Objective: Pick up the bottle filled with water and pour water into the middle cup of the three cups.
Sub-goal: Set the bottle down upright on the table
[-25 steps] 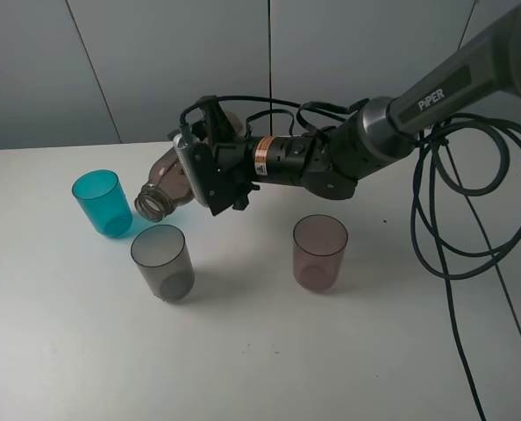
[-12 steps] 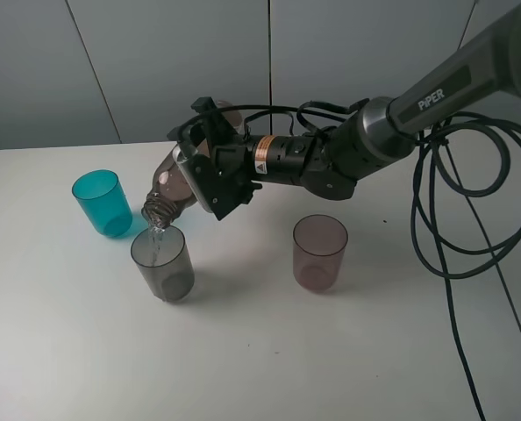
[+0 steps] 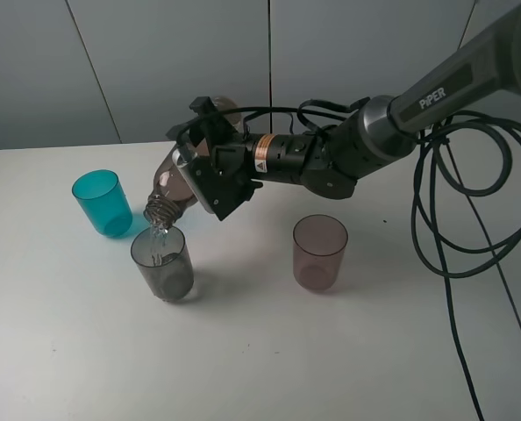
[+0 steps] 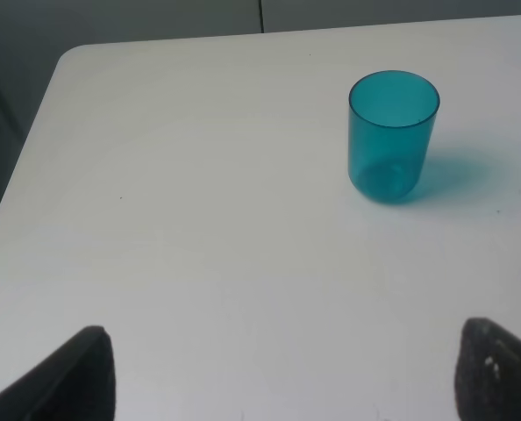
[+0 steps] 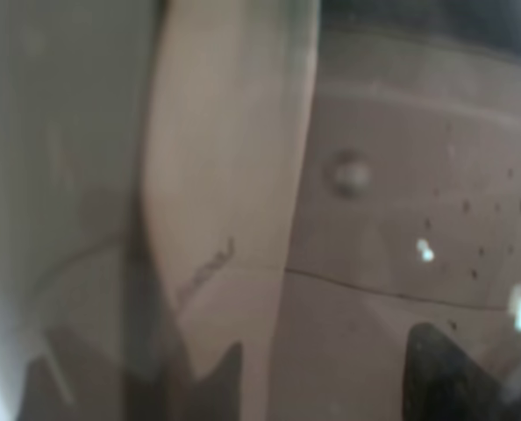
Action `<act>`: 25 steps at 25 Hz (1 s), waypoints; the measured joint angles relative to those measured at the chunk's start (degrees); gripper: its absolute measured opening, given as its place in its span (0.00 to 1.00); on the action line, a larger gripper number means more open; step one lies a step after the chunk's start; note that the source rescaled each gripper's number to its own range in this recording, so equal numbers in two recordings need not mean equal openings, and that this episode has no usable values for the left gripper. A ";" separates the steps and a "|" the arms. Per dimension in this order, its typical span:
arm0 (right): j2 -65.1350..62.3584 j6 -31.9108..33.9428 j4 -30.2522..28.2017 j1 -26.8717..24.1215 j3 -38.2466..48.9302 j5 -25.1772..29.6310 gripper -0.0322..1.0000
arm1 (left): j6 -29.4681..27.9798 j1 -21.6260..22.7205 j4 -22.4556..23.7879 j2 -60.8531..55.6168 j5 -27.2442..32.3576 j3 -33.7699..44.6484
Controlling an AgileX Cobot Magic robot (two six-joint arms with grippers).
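My right gripper [image 3: 210, 172] is shut on the smoky-brown bottle [image 3: 171, 186]. It holds the bottle tilted steeply, with the open neck pointing down just above the smoky-grey middle cup [image 3: 163, 263]. A thin stream of water runs from the neck into that cup. The teal-blue cup [image 3: 101, 203] stands to its left and the pink-mauve cup [image 3: 319, 253] to its right. The bottle [image 5: 225, 219] fills the right wrist view, blurred. My left gripper [image 4: 287, 386] is open and empty above the table, with the teal-blue cup [image 4: 392, 136] ahead of it. The left gripper is out of the exterior view.
The white table [image 3: 260, 360] ends at a grey wall behind. The right arm [image 3: 366, 145] reaches across from the right. Black cables [image 3: 453, 219] hang in loops over the table's right side. The table's left edge [image 4: 32, 158] shows in the left wrist view.
The right gripper has tipped the bottle further down and brought its neck over the grey cup. Water has started flowing into the cup. The cups have not moved.
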 joint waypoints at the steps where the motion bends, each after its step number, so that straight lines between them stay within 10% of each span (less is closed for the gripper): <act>1: -0.11 -0.69 0.26 0.00 0.00 0.00 0.03 | 0.00 0.00 0.00 0.00 0.00 0.00; 25: -0.37 -9.35 2.42 0.11 -2.02 -1.16 0.03 | 0.11 0.00 0.00 0.00 0.00 0.00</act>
